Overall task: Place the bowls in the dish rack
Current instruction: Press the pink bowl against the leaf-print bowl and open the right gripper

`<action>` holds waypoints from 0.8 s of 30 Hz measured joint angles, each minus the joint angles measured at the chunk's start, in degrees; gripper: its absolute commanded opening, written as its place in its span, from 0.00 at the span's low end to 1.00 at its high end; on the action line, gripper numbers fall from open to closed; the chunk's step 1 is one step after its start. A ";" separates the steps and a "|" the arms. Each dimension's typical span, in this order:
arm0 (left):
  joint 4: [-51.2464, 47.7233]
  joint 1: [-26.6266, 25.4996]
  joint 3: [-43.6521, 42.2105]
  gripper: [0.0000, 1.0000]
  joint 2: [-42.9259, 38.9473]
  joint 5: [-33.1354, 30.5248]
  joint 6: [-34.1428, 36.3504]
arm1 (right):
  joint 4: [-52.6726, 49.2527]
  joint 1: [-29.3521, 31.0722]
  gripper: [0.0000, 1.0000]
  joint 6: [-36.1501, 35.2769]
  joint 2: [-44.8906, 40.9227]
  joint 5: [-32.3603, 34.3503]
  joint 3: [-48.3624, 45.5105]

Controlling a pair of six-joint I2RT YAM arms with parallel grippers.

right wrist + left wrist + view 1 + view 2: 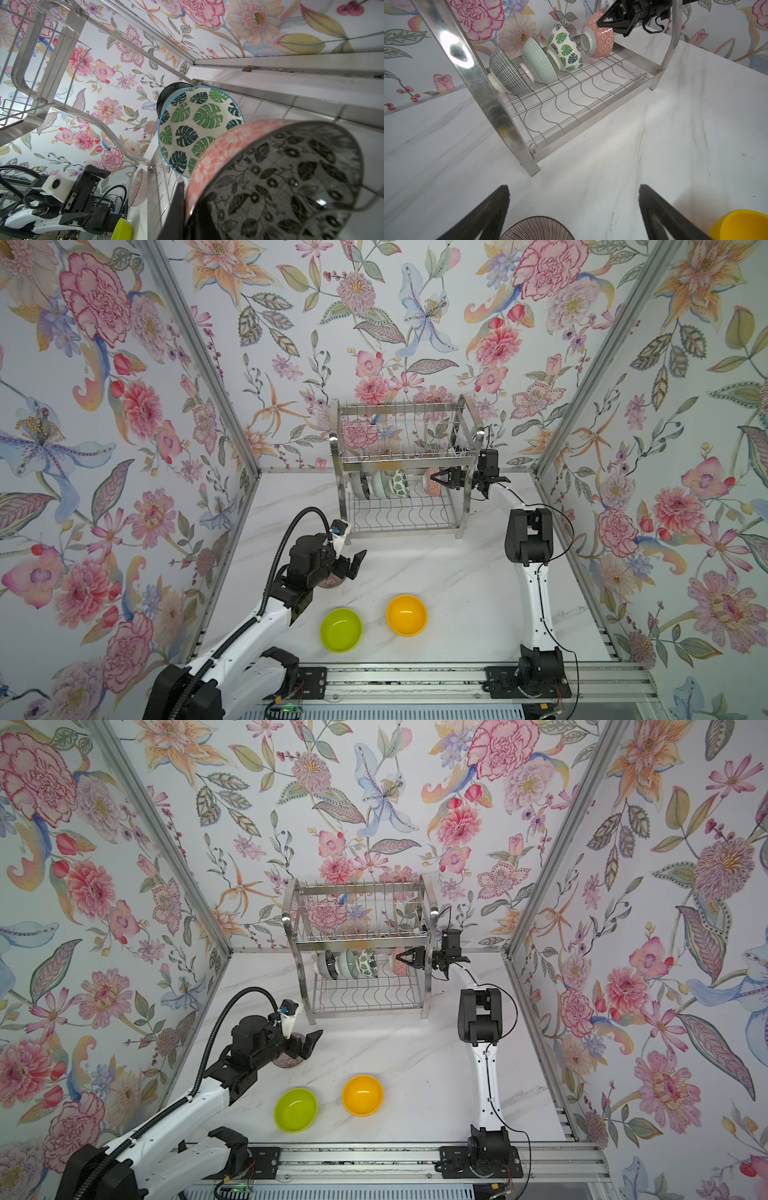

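The steel dish rack (337, 456) (291, 928) stands at the back. Its lower tier holds a navy bowl (506, 72), a mint bowl (538, 60) and a leaf-print bowl (564, 49) (197, 128) on edge. My right gripper (434, 477) (190, 209) is shut on the rim of the orange-outside floral bowl (600, 39) (280, 176) beside them. My left gripper (349, 566) (573, 187) hangs open over the ribbed bowl (332, 581) (537, 228) on the table. A lime bowl (340, 630) and an orange-yellow bowl (406, 615) sit near the front.
Floral walls close in the white marble table (457, 572) on three sides. An aluminium rail (415, 676) with both arm bases runs along the front edge. The right arm (528, 539) reaches up past the rack's right post.
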 measured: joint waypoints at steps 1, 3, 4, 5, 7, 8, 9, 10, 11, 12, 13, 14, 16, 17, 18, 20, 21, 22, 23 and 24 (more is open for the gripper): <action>0.00 0.00 0.00 0.99 0.09 0.00 0.00 | -0.81 0.09 0.03 -0.61 0.00 0.22 0.28; -0.02 0.00 0.11 0.99 0.31 0.00 0.00 | -2.58 0.15 0.06 -1.97 0.00 0.81 0.83; 0.00 0.00 0.22 0.99 0.35 0.00 0.00 | -3.19 0.20 0.07 -2.60 0.00 0.94 1.01; 0.00 0.00 0.33 0.99 0.37 0.00 0.00 | -3.89 0.31 0.08 -3.19 0.00 1.09 1.22; 0.26 -0.04 0.42 0.99 0.37 0.00 0.00 | -4.66 0.37 0.11 -4.11 0.00 1.36 1.46; 0.44 -0.13 0.44 0.99 0.42 0.00 0.00 | -5.05 0.42 0.14 -4.39 0.00 1.53 1.51; 0.44 -0.17 0.48 0.99 0.44 0.00 -0.02 | -5.35 0.44 0.15 -4.79 0.00 1.95 1.55; 0.44 -0.28 0.48 0.99 0.44 0.00 -0.04 | -5.51 0.50 0.17 -5.01 0.00 2.21 1.55; 0.44 -0.33 0.48 0.99 0.44 0.00 -0.20 | -5.84 0.61 0.19 -5.29 0.00 2.54 1.55; 0.44 -0.37 0.48 0.99 0.44 -0.02 -0.39 | -5.95 0.79 0.20 -5.44 0.00 2.89 1.55; 0.46 -0.37 0.48 0.99 0.44 0.00 -0.44 | -6.08 0.92 0.21 -5.57 0.00 3.23 1.55; 0.44 -0.37 0.48 0.99 0.44 -0.02 -0.44 | -6.29 1.07 0.21 -5.70 0.00 3.52 1.55; 0.46 -0.39 0.48 0.99 0.42 -0.02 -0.44 | -6.73 1.29 0.23 -5.70 0.00 3.96 1.55; 0.46 -0.42 0.48 0.99 0.42 -0.09 -0.46 | -6.88 1.33 0.24 -5.70 0.00 4.09 1.55; 0.46 -0.44 0.48 0.99 0.42 -0.17 -0.46 | -6.95 1.33 0.25 -5.70 0.00 4.28 1.55; 0.46 -0.55 0.48 0.99 0.35 -0.31 -0.50 | -6.95 1.33 0.28 -5.68 0.00 4.68 1.55; 0.44 -0.61 0.48 0.99 0.24 -0.42 -0.63 | -6.95 1.33 0.29 -5.68 0.00 4.92 1.55; 0.46 -0.63 0.48 0.99 0.09 -0.46 -0.66 | -6.93 1.31 0.31 -5.68 0.00 5.01 1.55; 0.44 -0.66 0.48 0.99 -0.17 -0.55 -0.68 | -6.93 1.31 0.32 -5.66 0.00 5.16 1.55; 0.46 -0.70 0.48 0.99 -0.46 -0.87 -0.81 | -6.91 1.31 0.32 -5.62 -0.02 5.22 1.55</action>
